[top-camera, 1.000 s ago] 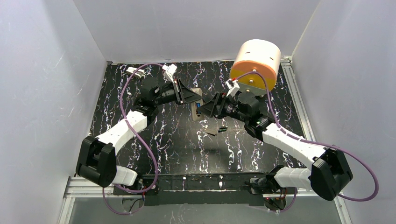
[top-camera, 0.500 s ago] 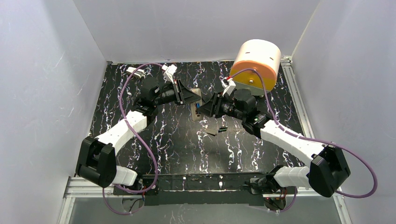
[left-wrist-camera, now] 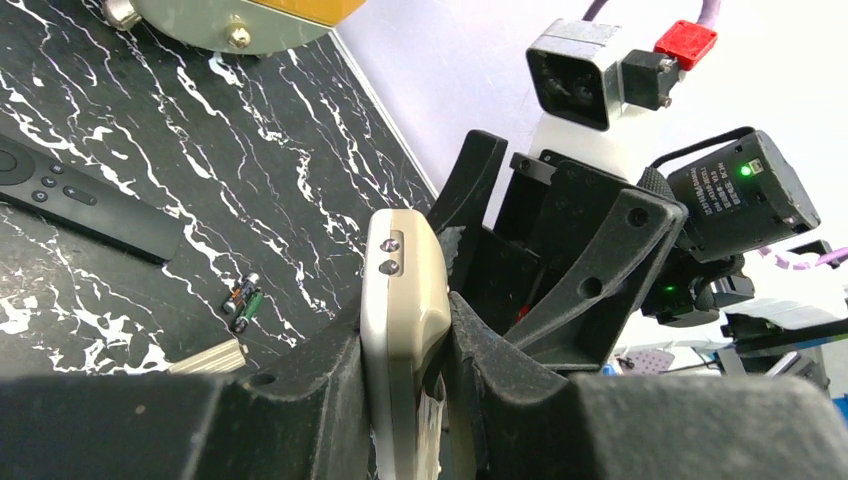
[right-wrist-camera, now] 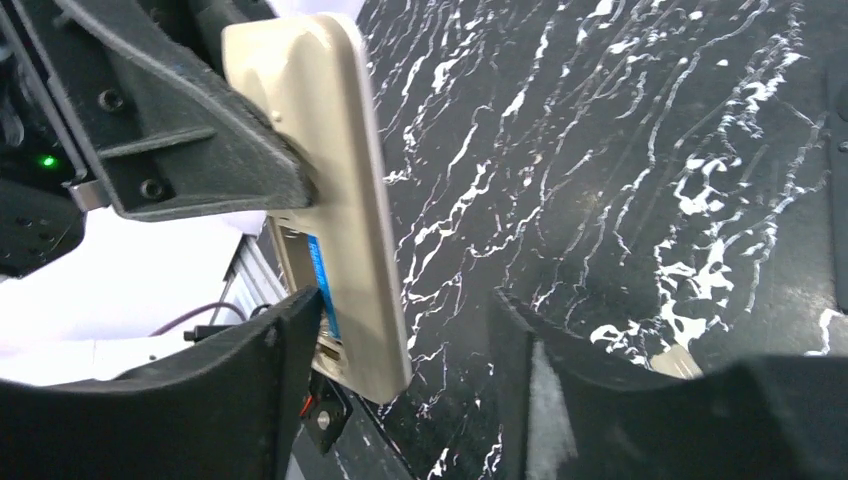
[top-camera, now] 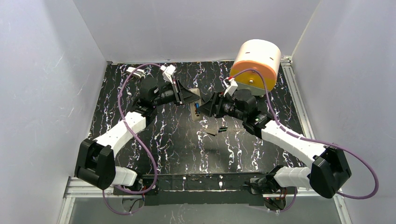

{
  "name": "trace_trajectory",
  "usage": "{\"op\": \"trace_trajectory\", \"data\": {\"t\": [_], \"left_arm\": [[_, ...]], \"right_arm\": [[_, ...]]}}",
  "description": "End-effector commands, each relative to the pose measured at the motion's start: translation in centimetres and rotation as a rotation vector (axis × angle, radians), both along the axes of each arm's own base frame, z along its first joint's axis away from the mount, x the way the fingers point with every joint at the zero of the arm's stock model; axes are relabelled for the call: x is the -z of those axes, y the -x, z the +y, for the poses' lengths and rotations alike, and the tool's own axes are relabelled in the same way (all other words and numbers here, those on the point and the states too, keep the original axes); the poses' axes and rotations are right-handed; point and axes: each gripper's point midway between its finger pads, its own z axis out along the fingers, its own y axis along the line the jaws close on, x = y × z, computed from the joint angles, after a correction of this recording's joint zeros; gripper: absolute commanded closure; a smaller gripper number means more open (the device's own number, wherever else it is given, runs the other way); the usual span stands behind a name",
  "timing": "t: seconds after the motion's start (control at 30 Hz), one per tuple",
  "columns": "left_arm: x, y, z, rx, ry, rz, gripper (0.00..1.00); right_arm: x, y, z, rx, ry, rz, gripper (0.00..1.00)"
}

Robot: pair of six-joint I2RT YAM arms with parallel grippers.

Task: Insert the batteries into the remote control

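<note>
Left gripper (top-camera: 189, 97): clenched on the remote (right-wrist-camera: 330, 150), holding it edge-up above the table (top-camera: 177, 140).
Right gripper (right-wrist-camera: 405, 325): jaws apart, empty, straddling the remote's lower end.
Change: both arms have barely shifted.
Batteries: the blue battery (right-wrist-camera: 322, 280) sits in the remote's open back; two green batteries lie on the table.
Meaning: probably seating the blue one; green not yet loaded.

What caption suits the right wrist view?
Left gripper clamps the white remote, blue battery inside; right gripper open around it.
</note>
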Motion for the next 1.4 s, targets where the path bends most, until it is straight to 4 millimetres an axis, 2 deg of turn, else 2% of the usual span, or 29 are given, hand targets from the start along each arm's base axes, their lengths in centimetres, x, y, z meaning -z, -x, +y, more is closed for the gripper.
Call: {"op": "trace_trajectory", "data": {"t": [0.0, 0.07, 0.17, 0.33, 0.47, 0.63, 0.73, 0.87, 0.97, 1.13, 1.23, 1.37], "left_arm": [[-1.1, 0.3, 1.0, -0.050, -0.006, -0.043, 1.00], [0.2, -0.5, 1.9, -0.121, -0.043, -0.016, 1.00], [2.2, -1.7, 3.6, -0.247, -0.111, 0.028, 1.00], [3.8, -2.1, 6.0, -0.374, -0.181, 0.044, 1.00], [3.6, -1.9, 6.9, -0.417, -0.193, 0.014, 1.00], [3.4, -1.6, 7.3, -0.425, -0.201, -0.011, 1.00], [3.3, -1.4, 7.4, -0.418, -0.207, -0.014, 1.00], [3.2, -1.2, 7.2, -0.394, -0.213, -0.013, 1.00], [3.4, -1.1, 7.4, -0.394, -0.216, -0.013, 1.00], [3.5, -0.8, 7.4, -0.383, -0.212, -0.010, 1.00], [3.3, -0.5, 6.9, -0.339, -0.213, -0.026, 1.00], [2.8, 0.0, 6.0, -0.255, -0.204, -0.043, 1.00]], "right_arm": [[-3.6, -1.6, -2.3, 0.142, -0.032, -0.077, 0.26], [-3.8, -1.8, -3.5, 0.192, -0.009, -0.092, 0.24], [-2.5, -2.1, -5.6, 0.266, 0.096, -0.102, 0.23], [2.8, -2.5, -9.8, 0.357, 0.420, -0.045, 0.28], [6.6, -2.3, -11.4, 0.365, 0.582, 0.018, 0.33], [11.2, -2.0, -11.0, 0.313, 0.656, 0.077, 0.37], [13.4, -2.6, -11.0, 0.284, 0.745, 0.102, 0.39], [15.6, -3.2, -11.9, 0.367, 0.872, 0.242, 0.41], [16.6, -3.3, -10.8, 0.409, 0.797, 0.303, 0.43], [17.4, -3.9, -10.9, 0.474, 0.775, 0.317, 0.44], [17.9, -3.8, -10.5, 0.431, 0.794, 0.313, 0.38], [18.1, -3.7, -9.8, 0.261, 0.852, 0.206, 0.32]]}}
